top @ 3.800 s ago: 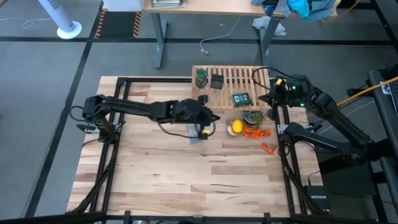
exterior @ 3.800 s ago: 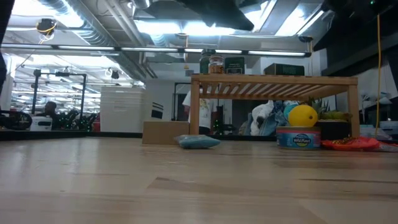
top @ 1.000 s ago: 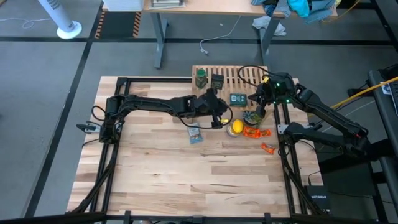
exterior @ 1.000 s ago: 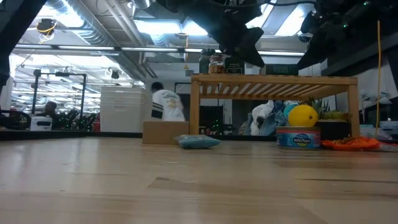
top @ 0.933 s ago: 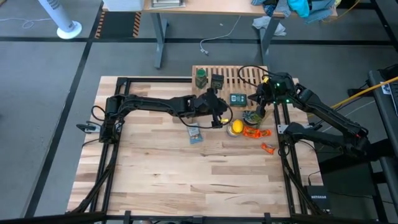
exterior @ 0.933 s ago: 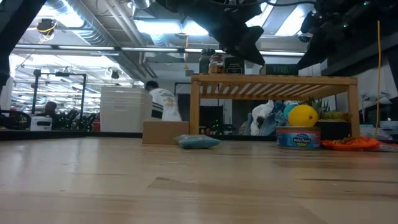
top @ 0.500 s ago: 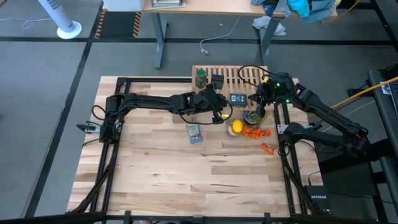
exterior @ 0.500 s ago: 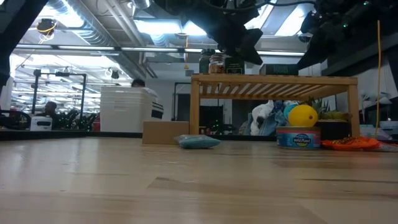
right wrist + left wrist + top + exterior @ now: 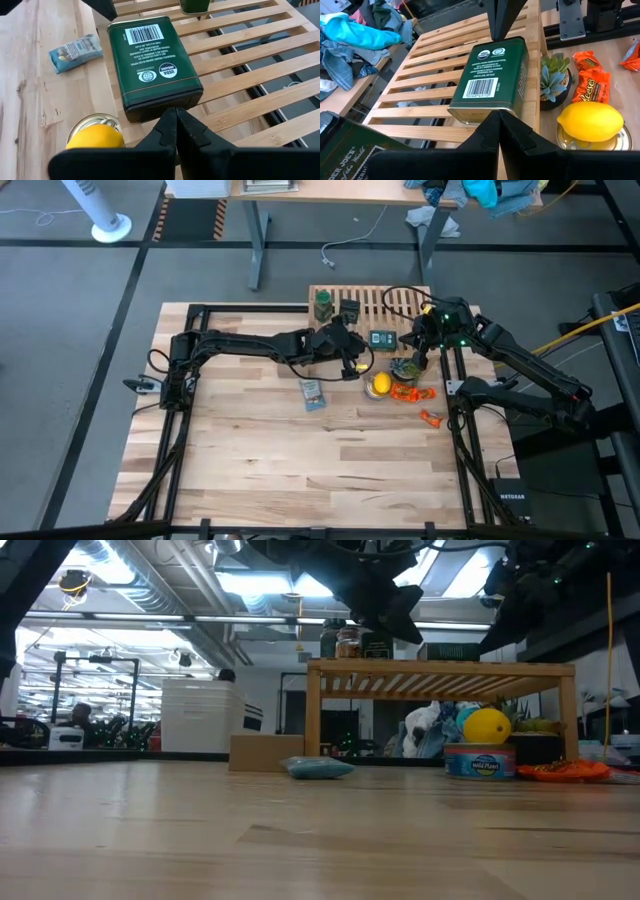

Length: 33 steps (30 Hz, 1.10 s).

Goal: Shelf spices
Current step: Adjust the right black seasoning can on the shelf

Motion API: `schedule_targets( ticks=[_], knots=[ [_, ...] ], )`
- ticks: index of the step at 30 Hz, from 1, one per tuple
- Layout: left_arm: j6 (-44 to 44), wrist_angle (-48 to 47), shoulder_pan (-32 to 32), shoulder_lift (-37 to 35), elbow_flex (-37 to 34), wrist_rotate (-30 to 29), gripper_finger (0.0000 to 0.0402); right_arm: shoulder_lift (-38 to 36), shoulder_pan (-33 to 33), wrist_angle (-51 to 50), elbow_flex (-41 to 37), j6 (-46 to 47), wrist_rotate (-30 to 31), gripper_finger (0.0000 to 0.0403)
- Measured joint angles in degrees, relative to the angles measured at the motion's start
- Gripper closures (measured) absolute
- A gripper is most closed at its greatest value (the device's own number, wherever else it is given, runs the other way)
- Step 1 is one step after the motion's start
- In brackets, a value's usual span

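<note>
The wooden slatted shelf [image 9: 370, 310] stands at the table's far edge. On it a green bottle [image 9: 323, 304] and a dark tin [image 9: 348, 310] stand upright, and a glass jar [image 9: 347, 642] stands beside the bottle. The green-labelled tin [image 9: 385, 338] lies flat on the slats. My left gripper [image 9: 498, 116] is shut, its tips at the tin's barcode end. My right gripper [image 9: 175, 112] is shut at the opposite end, so the two face each other across the tin. My left gripper has its shut fingertips against the rim of the tin's barcode end [image 9: 470, 114], slanting down from the table's left. I cannot tell whether they touch it. My right gripper has its shut fingertips at the tin's other end [image 9: 160, 111], slanting down from the right. Whether they touch, I cannot tell.
Just in front of the shelf are a yellow lemon on a can [image 9: 379, 385], a small potted succulent [image 9: 408, 367] and orange candy packets [image 9: 408, 392]. A blue-and-white packet [image 9: 312, 393] lies on the table's middle. A brown cardboard box [image 9: 265, 752] sits left of the shelf.
Both grippers have kept still at the tin's ends, and the tin lies as before. A person in the room behind has walked leftward behind a white cabinet.
</note>
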Motion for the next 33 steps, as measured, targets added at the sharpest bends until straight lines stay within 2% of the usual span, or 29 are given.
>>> schedule_targets(
  ticks=[5, 10, 21, 27, 33],
  knots=[
    [0.0, 0.0, 0.02, 0.0, 0.0, 0.0, 0.0401, 0.0, 0.0, -0.02, 0.0, 0.14, -0.04, 0.0401],
    [-0.39, -0.17, 0.02, 0.0, 0.0, 0.0, 0.0401, 0.0, 0.0, 0.29, 0.0, 0.41, -2.97, 0.0401],
    [-1.41, -1.21, 0.83, 1.69, 0.02, -0.04, 0.0401, 0.0, 0.0, 0.27, -0.02, 0.39, -2.89, 0.0401],
    [-2.64, -0.96, 1.77, 2.78, 0.04, 0.15, 0.0401, 0.02, 0.0, 0.22, -0.02, 0.35, -0.63, 0.0401],
    [-1.44, 2.11, 1.84, 2.99, 0.04, -0.04, 0.0401, 0.63, 0.0, 0.11, -0.02, 0.35, -1.03, 0.0401]
  ],
)
